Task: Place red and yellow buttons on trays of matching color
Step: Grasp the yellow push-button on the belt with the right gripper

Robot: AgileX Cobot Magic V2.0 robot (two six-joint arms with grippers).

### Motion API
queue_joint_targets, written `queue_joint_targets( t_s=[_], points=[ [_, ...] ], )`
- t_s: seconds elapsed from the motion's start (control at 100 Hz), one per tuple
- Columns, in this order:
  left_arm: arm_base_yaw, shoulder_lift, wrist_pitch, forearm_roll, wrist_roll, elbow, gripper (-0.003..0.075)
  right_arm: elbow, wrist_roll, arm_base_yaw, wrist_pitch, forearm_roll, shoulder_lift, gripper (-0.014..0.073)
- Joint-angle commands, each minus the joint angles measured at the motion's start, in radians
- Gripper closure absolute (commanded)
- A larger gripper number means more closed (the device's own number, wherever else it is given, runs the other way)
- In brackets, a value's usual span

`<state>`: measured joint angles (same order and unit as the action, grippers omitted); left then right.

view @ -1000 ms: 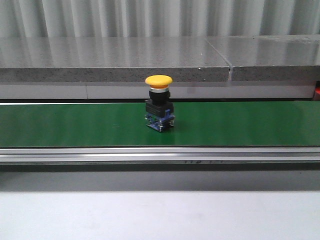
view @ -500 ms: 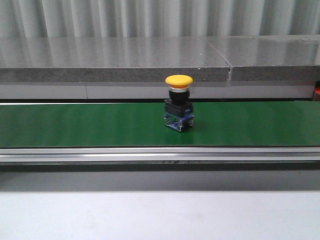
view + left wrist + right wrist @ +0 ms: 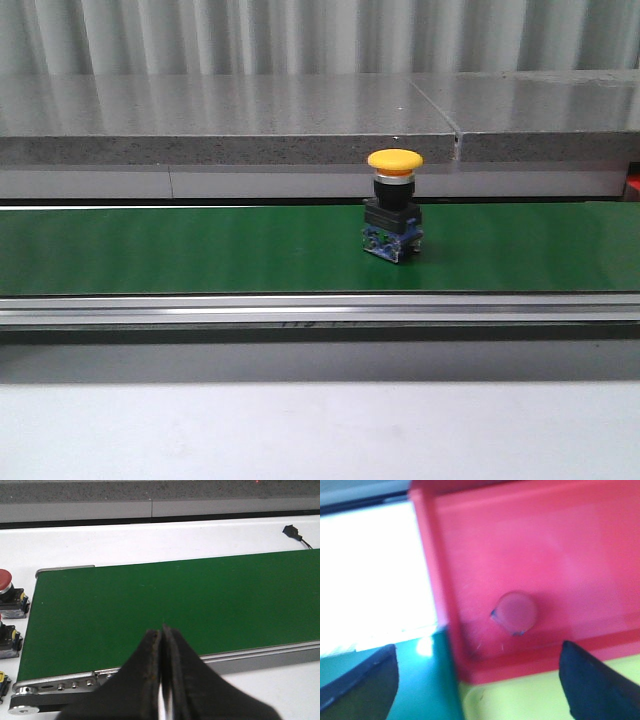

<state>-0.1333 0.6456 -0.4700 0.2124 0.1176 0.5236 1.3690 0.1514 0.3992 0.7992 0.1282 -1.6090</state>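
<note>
A yellow button [image 3: 394, 217] stands upright on the green belt [image 3: 180, 250], at about 3 o'clock from the belt's middle. The left gripper [image 3: 162, 635] is closed on nothing above the belt; 3 buttons, 1 red-capped [image 3: 7, 592], sit cut off beside the belt's end. The right gripper [image 3: 477, 672] is spread open over the blurred red tray [image 3: 580, 545], where 1 red button [image 3: 517, 612] lies; only a strip of the yellow tray [image 3: 520, 700] shows.
</note>
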Motion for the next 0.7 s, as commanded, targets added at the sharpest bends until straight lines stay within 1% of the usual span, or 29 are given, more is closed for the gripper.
queue_joint_targets(
  t_s=[0.0,0.21,0.32,0.47,0.69],
  points=[
    [-0.007,-0.001,0.066,0.018,-0.004,0.028,0.074,-0.043,0.039,-0.027,0.008,0.004,0.116,-0.0048],
    [-0.007,-0.001,0.066,0.019,-0.004,0.028,0.074,-0.24,0.116,-0.114,0.116,0.004,0.292,-0.0048],
    [-0.007,-0.001,0.066,0.019,-0.004,0.028,0.074,-0.293,0.131,-0.16,0.151,0.005,0.337,-0.0048],
    [-0.007,-0.001,0.066,0.019,-0.004,0.028,0.074,-0.306,0.132,-0.25,0.191,0.008,0.339,-0.0048],
    [-0.007,-0.001,0.066,0.019,-0.004,0.028,0.074,-0.306,0.133,-0.428,0.156,0.012,0.309,-0.0048]
  ],
)
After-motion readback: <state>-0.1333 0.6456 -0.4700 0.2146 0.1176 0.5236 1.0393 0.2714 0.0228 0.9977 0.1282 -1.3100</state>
